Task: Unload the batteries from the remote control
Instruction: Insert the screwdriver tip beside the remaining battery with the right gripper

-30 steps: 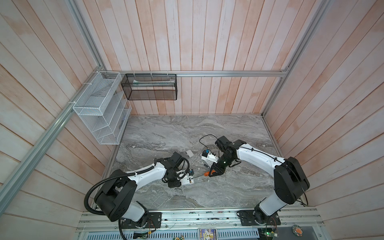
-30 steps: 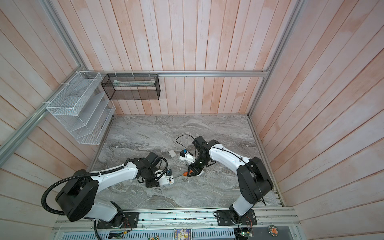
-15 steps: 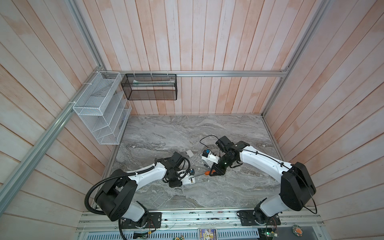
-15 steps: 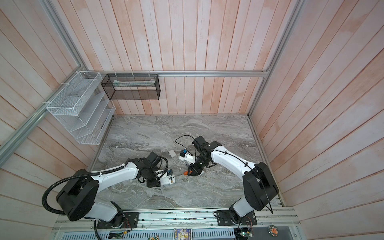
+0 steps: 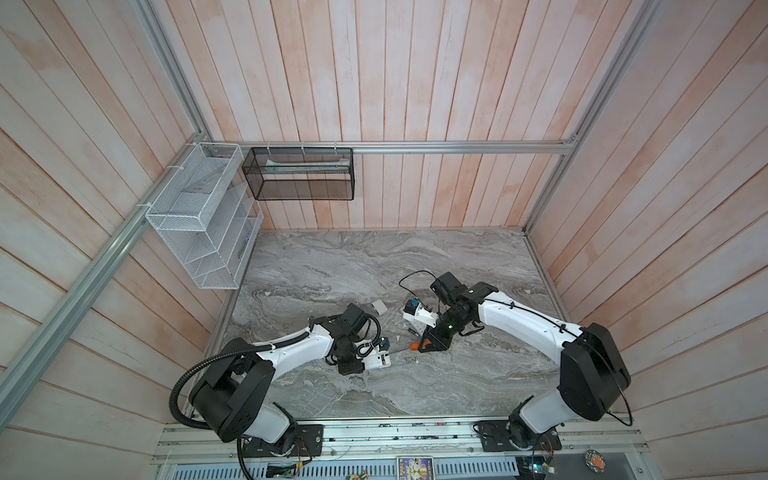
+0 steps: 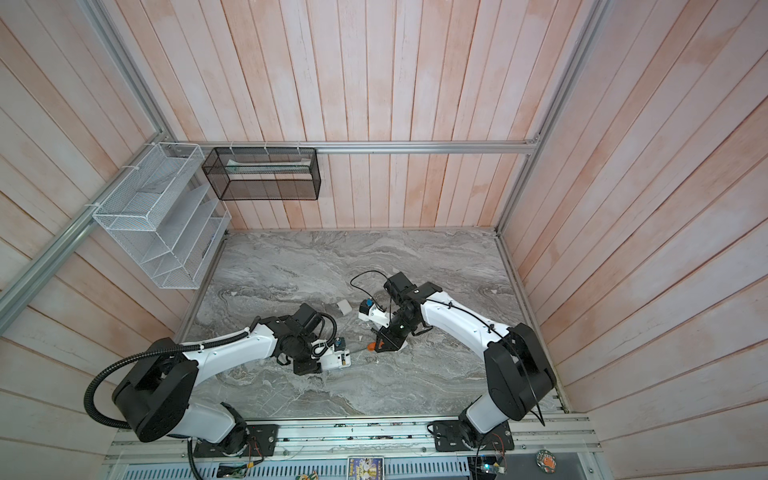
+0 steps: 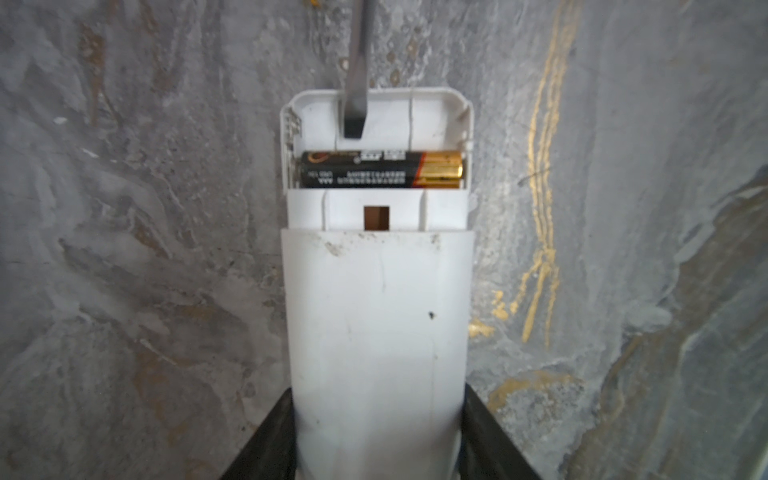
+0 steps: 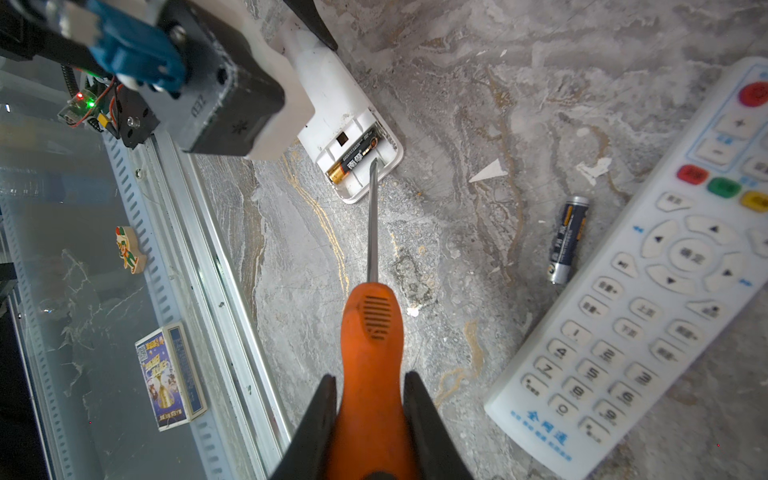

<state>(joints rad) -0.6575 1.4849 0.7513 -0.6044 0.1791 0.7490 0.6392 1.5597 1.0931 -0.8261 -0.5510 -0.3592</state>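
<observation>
The left tool (image 7: pixel 376 440) pinches the white plastic remote control (image 7: pixel 376 316); the right tool (image 8: pixel 370 419) pinches the orange-handled screwdriver (image 8: pixel 371 332). One black-and-gold cylindrical battery (image 7: pixel 380 169) sits in the remote's open bay (blade beside it): lever gently under its end.

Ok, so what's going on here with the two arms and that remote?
The left gripper holds a white remote face down on the marble table, battery compartment open, one battery still inside. The right gripper is shut on an orange-handled screwdriver, its tip at the empty slot beside that battery. A loose battery lies on the table near a second remote lying buttons up.
</observation>
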